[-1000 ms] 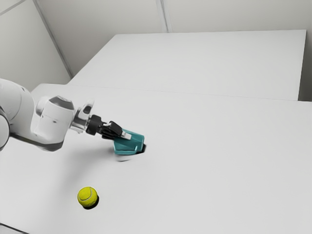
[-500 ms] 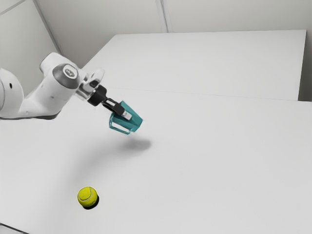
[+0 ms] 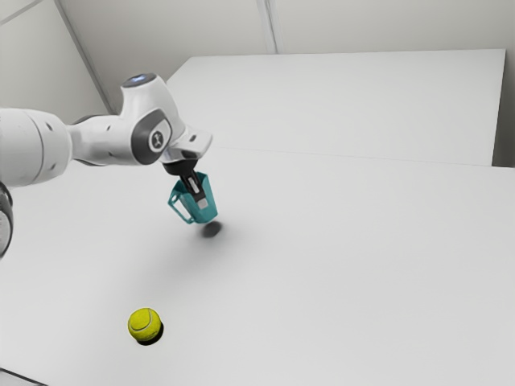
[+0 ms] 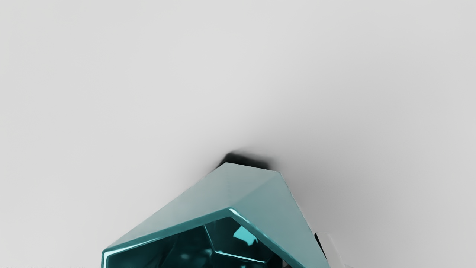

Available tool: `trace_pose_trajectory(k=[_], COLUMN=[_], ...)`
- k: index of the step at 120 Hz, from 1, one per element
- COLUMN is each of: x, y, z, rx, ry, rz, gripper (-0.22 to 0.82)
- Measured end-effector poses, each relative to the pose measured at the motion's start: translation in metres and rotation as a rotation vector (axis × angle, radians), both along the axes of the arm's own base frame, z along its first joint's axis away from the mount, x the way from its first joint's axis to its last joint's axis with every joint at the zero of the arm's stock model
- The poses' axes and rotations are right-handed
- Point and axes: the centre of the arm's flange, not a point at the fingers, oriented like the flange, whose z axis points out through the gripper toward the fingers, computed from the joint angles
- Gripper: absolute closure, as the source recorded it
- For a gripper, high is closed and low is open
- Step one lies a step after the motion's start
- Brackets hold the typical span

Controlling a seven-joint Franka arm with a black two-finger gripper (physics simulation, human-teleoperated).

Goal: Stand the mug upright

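Observation:
Rim up and somewhat tilted, the teal faceted mug [image 3: 210,211] hangs just above its shadow in the exterior view, its handle toward that view's left. My gripper [image 3: 198,196] points down, shut on the mug's sides and holding it. In the wrist view the mug [image 4: 260,193] shows its open rim and dark inside, with the base end farther from my hand. A pale finger [image 4: 330,247] of my gripper lies along one outer side; the opposite finger is hidden by the mug.
A yellow-green tennis ball [image 3: 145,324] rests on the white table [image 3: 346,273], toward the exterior view's lower left and apart from the mug. Another white surface [image 3: 322,100] lies behind, below the pale walls.
My hand has lifted the mug off the table and swung from nearly level to pointing down. The mug has turned from lying over to nearly upright, then sunk slightly. The ball has stayed put.

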Motion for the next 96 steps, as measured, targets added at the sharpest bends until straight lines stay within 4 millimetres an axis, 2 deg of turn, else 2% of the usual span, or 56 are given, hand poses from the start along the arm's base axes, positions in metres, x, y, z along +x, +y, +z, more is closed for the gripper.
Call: trace_pose_trajectory(k=[18, 36, 59, 73, 96], x=[-0.007, -0.043, -0.076, -0.081, -0.080], y=[-0.005, -0.007, -0.011, -0.012, -0.016], z=[-0.014, -0.010, -0.032, -0.038, -0.037], rx=[0.020, 0.034, 0.063, 0.072, 0.083], ry=[0.014, 0.013, 0.022, 0.009, -0.018], rz=[0.019, 0.030, 0.032, 0.039, 0.048], gripper=[0.76, 0.76, 0.76, 0.76, 0.76])
